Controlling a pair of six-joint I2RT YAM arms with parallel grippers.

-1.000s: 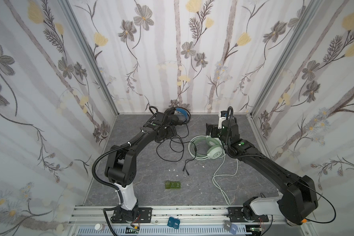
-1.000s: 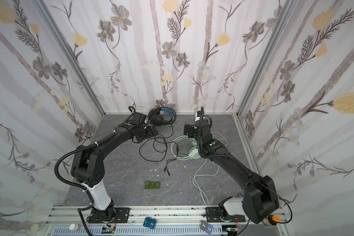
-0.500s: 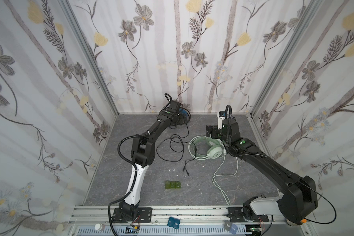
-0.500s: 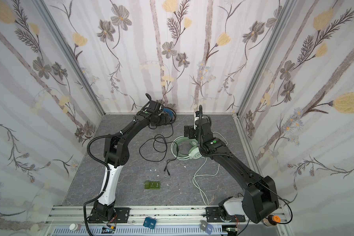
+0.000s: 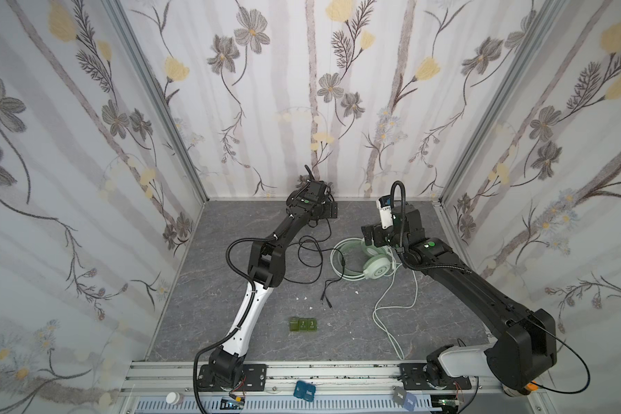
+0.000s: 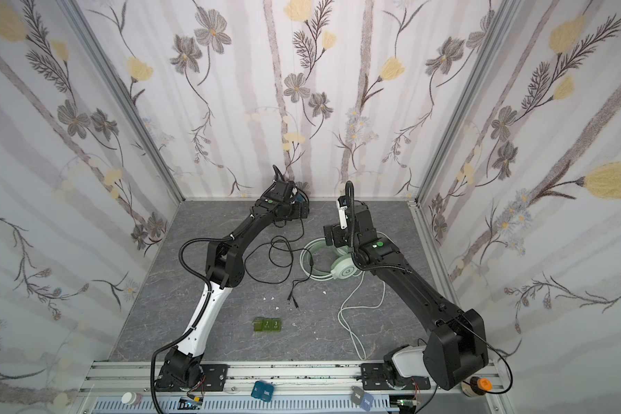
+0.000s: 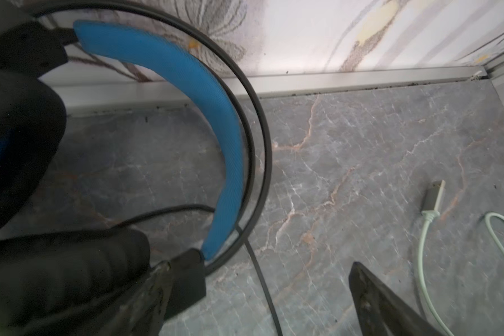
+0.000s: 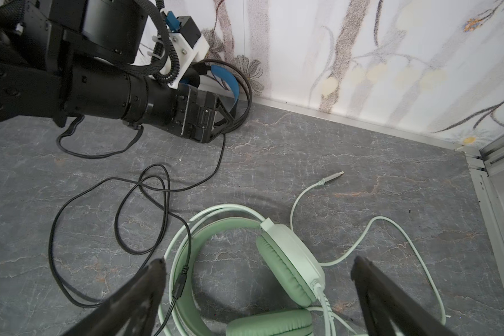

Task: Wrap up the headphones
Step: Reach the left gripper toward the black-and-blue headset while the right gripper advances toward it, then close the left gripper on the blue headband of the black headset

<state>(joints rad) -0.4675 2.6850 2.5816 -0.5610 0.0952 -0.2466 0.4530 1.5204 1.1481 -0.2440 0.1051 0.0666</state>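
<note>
- Black headset [image 7: 186, 87]: it stands on edge at the back of the tabletop [image 5: 212, 286], left of centre and close to the rear wall, with the blue inner band facing the left wrist camera.
- Left claw [image 7: 259, 264]: the jaws are wide and grip nothing. One finger [image 7: 160, 279] lies against the headband's lower end, and the band's tip and wire frame sit inside the gap. Close on the band rather than the soft ear cup. The frame looks thin, so centre it between the fingers before closing.
- Black cable [image 8: 140, 186]: it runs forward from the headset in loose, crossing loops, and its forked end lies over the green headband. Lift that end clear before winding, or I judge it will drag the neighbouring set.
- Mint-green headset [image 8: 285, 256]: it lies flat at centre right, well apart from the black one.
- Right claw [image 8: 258, 261]: it hangs high above the mint-green headset with jaws wide and empty. Grip the headband so the headset is pinned while the lead is gathered.
- Whitish-green cable [image 5: 384, 308]: it trails toward the front rail in slack curves, and its USB plug [image 8: 333, 176] lies near the back. Gather it from the ear-cup end outward, keeping the turns even.
</note>
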